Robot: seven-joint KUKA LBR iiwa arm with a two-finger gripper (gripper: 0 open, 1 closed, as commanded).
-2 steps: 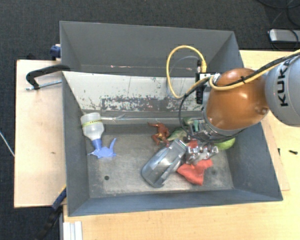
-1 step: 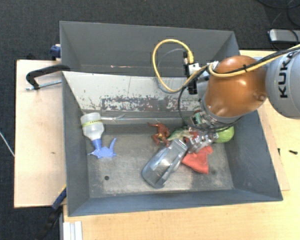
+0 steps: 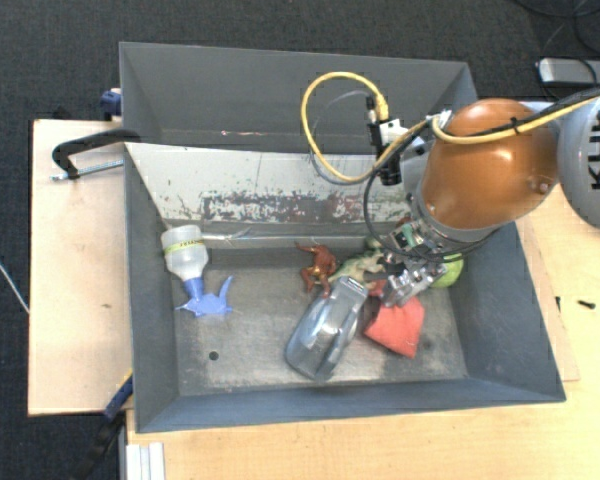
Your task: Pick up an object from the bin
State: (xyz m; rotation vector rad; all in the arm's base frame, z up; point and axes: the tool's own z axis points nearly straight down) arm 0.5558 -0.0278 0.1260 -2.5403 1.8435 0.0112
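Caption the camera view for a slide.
KUKA gripper low at the bin right side, by a red block beside a clear plastic cup; white bottle apart at left.

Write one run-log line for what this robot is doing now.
end effector: low in bin, right side | nearest: red block, clear plastic cup, brown toy animal | held: unclear

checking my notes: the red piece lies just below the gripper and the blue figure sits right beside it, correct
Not quite. In the camera view the red piece does lie just below the gripper, but the blue figure sits apart on the bin's left side, beside the white bottle.
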